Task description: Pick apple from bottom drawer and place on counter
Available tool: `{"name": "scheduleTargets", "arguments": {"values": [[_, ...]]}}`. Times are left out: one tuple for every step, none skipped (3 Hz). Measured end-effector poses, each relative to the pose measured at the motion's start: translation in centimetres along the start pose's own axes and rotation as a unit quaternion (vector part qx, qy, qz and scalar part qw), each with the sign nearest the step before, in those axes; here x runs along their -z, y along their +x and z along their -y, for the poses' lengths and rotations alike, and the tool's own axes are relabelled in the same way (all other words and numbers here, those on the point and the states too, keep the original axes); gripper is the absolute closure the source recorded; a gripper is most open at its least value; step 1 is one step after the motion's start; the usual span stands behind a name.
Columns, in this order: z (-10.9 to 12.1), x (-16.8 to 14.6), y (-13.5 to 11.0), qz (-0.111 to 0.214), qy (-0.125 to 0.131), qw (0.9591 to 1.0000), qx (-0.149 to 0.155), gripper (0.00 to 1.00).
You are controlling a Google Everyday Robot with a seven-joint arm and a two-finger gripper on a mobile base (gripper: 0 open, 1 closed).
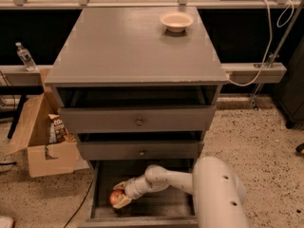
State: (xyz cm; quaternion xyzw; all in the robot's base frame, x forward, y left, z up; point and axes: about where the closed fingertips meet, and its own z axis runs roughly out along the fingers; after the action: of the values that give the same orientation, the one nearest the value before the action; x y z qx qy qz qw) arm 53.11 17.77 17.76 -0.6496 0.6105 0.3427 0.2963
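The small red apple (115,197) lies at the left of the open bottom drawer (156,209), on its floor. My gripper (118,194) reaches down into that drawer from the right, and its pale fingers (122,202) stand above and below the apple, around it. The white arm runs from the gripper to the large white body at the lower right. The grey counter (128,46) is the top of the cabinet, above the two shallower drawers.
A pale cream bowl (176,21) sits at the counter's back right. The top drawer (137,120) and middle drawer (140,151) are pulled partly out above the arm. An open cardboard box (42,144) stands on the floor to the left, and a plastic bottle (23,56) stands on the left ledge.
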Motion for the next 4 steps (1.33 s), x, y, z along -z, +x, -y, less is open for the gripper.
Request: {"name": "scheduleTargets", "arguments": {"values": [[-1.4, 6.0, -3.6, 0.034, -0.022, 0.9981, 0.047, 1.00], [-2.1, 13.5, -6.4, 0.045, 0.000, 0.9959, 0.079, 1.00], [-3.4, 21.2, -8.8, 0.033, 0.040, 0.9941, 0.095, 1.00], [-4.2, 28.7, -11.1, 0.015, 0.089, 0.9898, 0.110, 1.00]]}}
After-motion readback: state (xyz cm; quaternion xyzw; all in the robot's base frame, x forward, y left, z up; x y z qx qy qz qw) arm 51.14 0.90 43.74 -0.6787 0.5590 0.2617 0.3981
